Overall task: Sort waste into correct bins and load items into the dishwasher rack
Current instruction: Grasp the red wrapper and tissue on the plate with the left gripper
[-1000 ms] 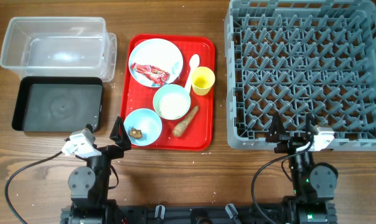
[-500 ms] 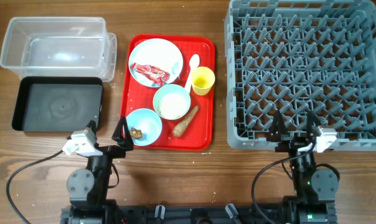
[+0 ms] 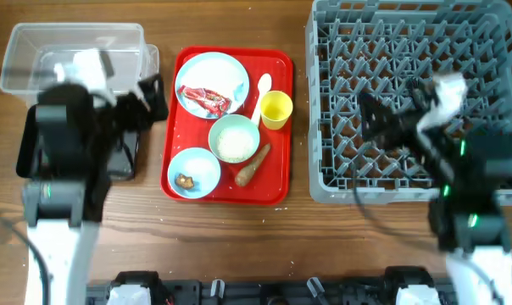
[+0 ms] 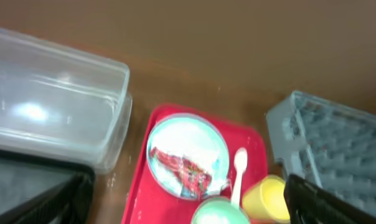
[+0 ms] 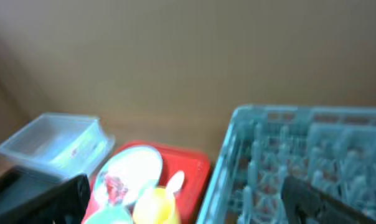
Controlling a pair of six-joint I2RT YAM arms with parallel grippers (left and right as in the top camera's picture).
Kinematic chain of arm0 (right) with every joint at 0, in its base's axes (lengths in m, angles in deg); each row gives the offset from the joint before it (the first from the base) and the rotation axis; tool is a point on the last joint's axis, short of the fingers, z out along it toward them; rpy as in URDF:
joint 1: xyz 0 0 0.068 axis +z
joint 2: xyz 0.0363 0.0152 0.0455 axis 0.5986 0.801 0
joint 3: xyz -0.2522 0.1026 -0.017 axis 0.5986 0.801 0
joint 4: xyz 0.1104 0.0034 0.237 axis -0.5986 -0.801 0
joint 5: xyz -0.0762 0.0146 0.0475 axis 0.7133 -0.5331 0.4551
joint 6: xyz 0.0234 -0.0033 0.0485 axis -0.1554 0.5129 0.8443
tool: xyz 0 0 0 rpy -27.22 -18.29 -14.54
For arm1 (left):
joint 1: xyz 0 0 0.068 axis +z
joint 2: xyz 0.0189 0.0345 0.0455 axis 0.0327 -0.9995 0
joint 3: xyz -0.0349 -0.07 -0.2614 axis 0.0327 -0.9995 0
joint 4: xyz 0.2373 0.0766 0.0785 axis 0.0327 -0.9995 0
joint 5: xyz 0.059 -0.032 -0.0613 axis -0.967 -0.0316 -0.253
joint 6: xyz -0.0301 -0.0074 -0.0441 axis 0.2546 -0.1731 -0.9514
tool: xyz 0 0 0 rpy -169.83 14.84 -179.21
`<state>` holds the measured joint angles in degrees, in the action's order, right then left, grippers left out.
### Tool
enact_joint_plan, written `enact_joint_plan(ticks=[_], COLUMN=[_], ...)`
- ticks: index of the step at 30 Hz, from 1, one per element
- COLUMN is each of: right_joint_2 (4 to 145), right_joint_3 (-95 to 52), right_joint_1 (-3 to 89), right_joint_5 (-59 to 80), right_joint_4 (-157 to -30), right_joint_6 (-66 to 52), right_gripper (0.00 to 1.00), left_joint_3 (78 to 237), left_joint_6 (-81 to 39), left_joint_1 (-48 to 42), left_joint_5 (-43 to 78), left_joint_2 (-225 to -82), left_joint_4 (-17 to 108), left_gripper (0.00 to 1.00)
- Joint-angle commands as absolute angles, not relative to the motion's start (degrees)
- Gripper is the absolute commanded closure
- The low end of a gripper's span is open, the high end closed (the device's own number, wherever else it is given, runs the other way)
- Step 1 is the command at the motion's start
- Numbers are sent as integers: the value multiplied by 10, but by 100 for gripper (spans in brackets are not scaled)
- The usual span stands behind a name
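Note:
On the red tray sit a pale blue plate with the red-and-white wrapper, a white spoon, a yellow cup, a pale green bowl of rice, a blue bowl with brown scraps, and the carrot stub. My left gripper is open and empty, raised over the black tray beside the clear box. My right gripper is open and empty above the grey rack. The left wrist view shows the plate, wrapper and cup between the open jaws.
My blurred left arm hides most of the black tray. The right wrist view shows its open jaws, the rack, the clear box and the plate. Bare wooden table lies along the front edge.
Both arms have risen from the table's front edge and swung forward: the left over the black tray, the right over the rack. Both grippers stay open. Nothing on the tray moved.

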<state>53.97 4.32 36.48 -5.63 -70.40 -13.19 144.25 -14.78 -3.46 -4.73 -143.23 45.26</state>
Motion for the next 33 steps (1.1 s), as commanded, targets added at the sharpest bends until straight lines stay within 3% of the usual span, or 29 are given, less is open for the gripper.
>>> enact_joint_plan(ticks=[1, 4, 10, 11, 14, 17, 19, 30, 32, 33], right_joint_2=[693, 797, 827, 827, 827, 827, 827, 831, 831, 831], right_joint_3=[-177, -316, -316, -316, -316, -316, -316, -316, -316, -316], right_joint_1=[368, 368, 368, 368, 368, 368, 368, 368, 368, 368], right_joint_5=[-112, -96, -83, -83, -83, -83, -83, -80, -67, -58], right_joint_4=[-877, -994, -1018, -1025, -1041, -1057, -1066, -1083, -1083, -1083], right_joint_6=[-205, -238, -238, -238, -238, -238, -238, -238, -238, -238], right_gripper=[0, 0, 0, 0, 0, 0, 0, 0, 0, 0], left_joint_3=[1591, 1790, 1806, 1806, 1806, 1806, 1806, 1806, 1806, 1806], left_joint_6=[-140, -182, -185, -188, -354, -471, -483, -510, -510, -510], left_joint_1=[-61, -84, -86, -88, -120, -171, -194, -207, -207, -207], left_joint_5=[-43, -11, 110, 109, -28, -155, -199, -218, -218, -219], left_joint_2=[-1571, -1769, -1893, -1906, -1957, -1994, -2019, -2145, -2157, -2159], left_joint_4=[386, 263, 249, 257, 259, 270, 281, 296, 294, 292], left_gripper=[0, 0, 0, 11, 18, 11, 1, 2, 22, 52])
